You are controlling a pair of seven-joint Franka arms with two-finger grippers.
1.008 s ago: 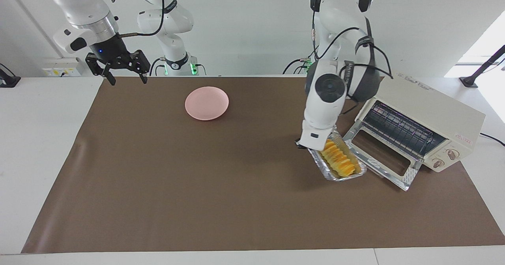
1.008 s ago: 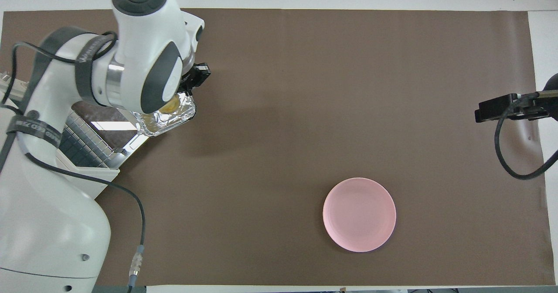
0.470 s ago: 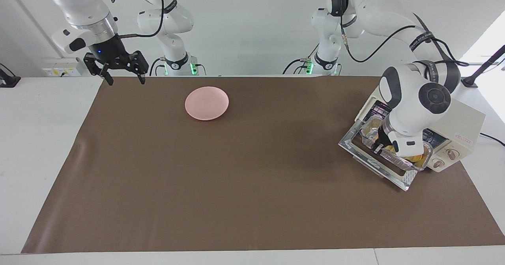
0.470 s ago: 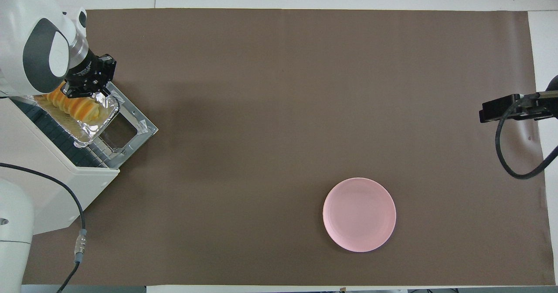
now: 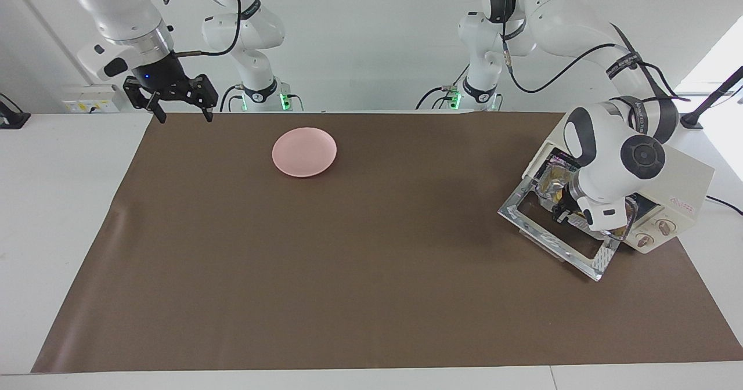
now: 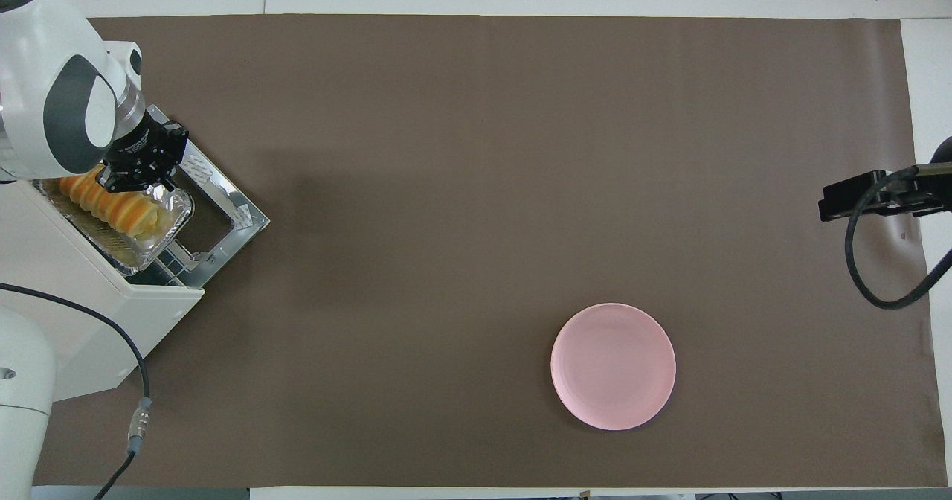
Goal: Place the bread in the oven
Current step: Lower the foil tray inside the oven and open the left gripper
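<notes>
The golden ridged bread (image 6: pixel 104 204) lies in a crinkled foil tray (image 6: pixel 152 236). The tray rests partly inside the mouth of the cream-white oven (image 6: pixel 89 314), above its open drop-down door (image 6: pixel 227 217). My left gripper (image 6: pixel 139 185) is shut on the tray's rim at the oven mouth. In the facing view the left gripper (image 5: pixel 566 216) and wrist hide most of the bread; a bit of foil (image 5: pixel 548 186) shows inside the oven (image 5: pixel 679 172). My right gripper (image 5: pixel 180 111) waits open and empty above the right arm's end of the table.
A round pink plate (image 5: pixel 304 151) sits on the brown mat toward the right arm's end, also in the overhead view (image 6: pixel 613 366). The oven door (image 5: pixel 551 236) juts out over the mat. The oven's two knobs (image 5: pixel 655 233) face the middle of the mat.
My left gripper carried the foil tray with the bread from beside the door to the oven mouth, then pushed it deeper inside. The right arm barely moved.
</notes>
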